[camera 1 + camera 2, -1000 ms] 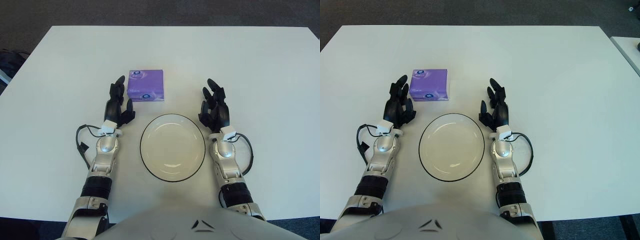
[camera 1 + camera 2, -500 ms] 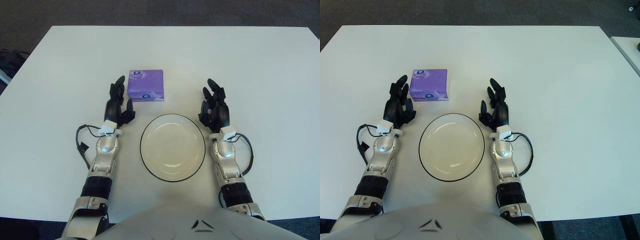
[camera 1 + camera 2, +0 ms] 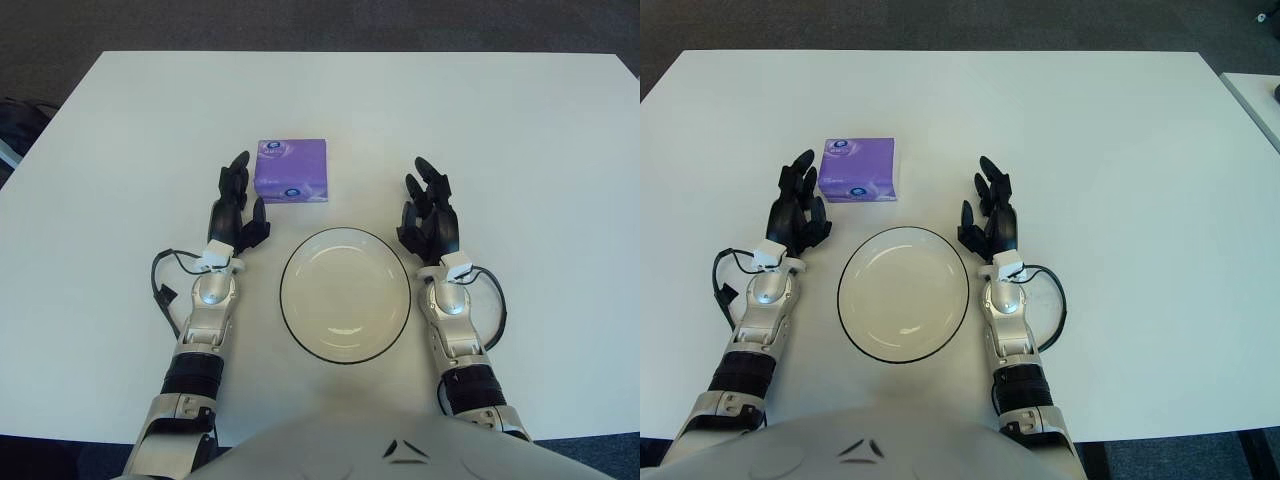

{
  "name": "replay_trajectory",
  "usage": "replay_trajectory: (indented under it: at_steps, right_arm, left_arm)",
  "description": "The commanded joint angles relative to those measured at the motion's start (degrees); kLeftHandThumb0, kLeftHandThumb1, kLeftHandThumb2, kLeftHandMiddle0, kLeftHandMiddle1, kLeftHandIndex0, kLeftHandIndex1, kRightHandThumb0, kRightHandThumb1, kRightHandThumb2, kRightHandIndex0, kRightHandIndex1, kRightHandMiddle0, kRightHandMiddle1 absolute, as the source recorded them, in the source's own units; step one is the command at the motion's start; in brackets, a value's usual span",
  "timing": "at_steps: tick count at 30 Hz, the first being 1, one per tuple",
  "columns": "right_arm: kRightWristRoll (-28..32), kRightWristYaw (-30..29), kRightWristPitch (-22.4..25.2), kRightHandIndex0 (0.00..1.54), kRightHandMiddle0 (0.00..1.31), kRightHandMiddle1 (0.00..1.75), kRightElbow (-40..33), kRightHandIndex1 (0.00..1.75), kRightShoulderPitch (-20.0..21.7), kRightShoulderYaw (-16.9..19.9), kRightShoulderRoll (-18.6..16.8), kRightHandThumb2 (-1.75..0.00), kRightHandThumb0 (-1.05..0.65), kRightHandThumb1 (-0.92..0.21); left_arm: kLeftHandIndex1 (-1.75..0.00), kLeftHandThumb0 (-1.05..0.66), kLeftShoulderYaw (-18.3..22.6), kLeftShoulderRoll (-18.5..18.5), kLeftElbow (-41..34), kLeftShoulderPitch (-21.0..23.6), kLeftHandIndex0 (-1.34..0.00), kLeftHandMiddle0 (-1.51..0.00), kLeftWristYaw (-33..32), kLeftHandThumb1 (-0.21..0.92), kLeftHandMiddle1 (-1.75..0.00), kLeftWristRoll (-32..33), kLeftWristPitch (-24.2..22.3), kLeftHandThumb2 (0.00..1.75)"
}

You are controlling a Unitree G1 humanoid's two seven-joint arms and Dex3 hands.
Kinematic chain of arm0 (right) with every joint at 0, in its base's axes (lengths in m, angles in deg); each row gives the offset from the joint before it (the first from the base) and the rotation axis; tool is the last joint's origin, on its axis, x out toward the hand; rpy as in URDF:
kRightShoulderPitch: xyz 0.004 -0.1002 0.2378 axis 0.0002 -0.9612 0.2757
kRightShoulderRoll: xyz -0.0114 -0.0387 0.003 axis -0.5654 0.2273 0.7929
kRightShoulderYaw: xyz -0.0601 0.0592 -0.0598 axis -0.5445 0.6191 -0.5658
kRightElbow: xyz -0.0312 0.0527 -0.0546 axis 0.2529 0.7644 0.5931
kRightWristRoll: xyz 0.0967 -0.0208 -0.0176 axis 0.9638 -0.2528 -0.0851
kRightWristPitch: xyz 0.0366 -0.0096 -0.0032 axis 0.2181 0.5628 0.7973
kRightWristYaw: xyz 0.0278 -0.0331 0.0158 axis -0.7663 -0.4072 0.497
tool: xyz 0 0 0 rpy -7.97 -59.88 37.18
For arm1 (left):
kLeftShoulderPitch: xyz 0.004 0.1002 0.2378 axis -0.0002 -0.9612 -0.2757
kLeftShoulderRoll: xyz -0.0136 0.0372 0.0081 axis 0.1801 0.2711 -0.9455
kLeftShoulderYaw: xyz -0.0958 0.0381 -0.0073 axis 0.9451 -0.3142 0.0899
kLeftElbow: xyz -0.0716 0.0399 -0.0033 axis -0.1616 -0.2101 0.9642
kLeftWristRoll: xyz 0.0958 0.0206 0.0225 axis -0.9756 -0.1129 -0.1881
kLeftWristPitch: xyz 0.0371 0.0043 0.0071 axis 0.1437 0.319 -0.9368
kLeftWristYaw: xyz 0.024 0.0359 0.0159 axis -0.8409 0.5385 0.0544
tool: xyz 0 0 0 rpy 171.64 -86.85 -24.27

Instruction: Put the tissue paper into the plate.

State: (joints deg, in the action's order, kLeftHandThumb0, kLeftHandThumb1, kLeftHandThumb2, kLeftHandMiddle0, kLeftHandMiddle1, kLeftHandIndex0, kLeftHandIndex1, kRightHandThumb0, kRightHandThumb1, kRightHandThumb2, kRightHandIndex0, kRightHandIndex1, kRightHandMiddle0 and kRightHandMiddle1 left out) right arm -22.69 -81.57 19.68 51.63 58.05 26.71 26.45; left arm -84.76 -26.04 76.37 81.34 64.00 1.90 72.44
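Note:
A purple tissue pack [image 3: 291,170] lies flat on the white table, just beyond the plate. The plate [image 3: 345,294], white with a dark rim, sits empty in front of me between my two arms. My left hand [image 3: 236,205] is beside the pack's left edge, fingers spread and holding nothing; whether a fingertip touches the pack I cannot tell. My right hand [image 3: 428,210] is to the right of the plate's far rim, fingers spread and empty.
The white table [image 3: 500,130] stretches wide beyond and to both sides of the hands. A dark floor shows past its far edge. A second table's corner [image 3: 1255,95] shows at the right edge in the right eye view.

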Motion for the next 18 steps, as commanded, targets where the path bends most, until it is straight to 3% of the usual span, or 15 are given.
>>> replay_trajectory:
  at_steps: [1,9,18]
  right_arm:
    - [0.57,-0.20,4.26,0.29,0.00,0.51,5.75,0.00,-5.05,1.19,0.30,-0.76,-0.65,-0.92]
    - [0.58,-0.02,3.53,0.29,0.00,0.50,6.82,0.00,-4.46,1.24,0.35,-0.75,-0.65,-0.92]
    - [0.37,-0.12,3.34,0.30,0.00,0.50,7.77,0.01,-3.73,1.41,-0.02,-0.76,-0.66,-0.92]
  left_arm:
    - [-0.54,-0.77,0.73,0.69,-2.43,-9.14,0.00,-0.24,-1.57,0.92,0.00,-3.25,-3.76,0.85]
    - [-0.52,-0.76,4.13,3.57,-10.75,-6.36,0.00,-0.24,-3.83,0.92,0.00,-9.06,-7.69,0.84]
    - [-0.52,-0.74,7.14,10.76,-6.41,1.00,0.00,-0.22,-7.39,0.92,0.00,-15.09,-5.33,0.88]
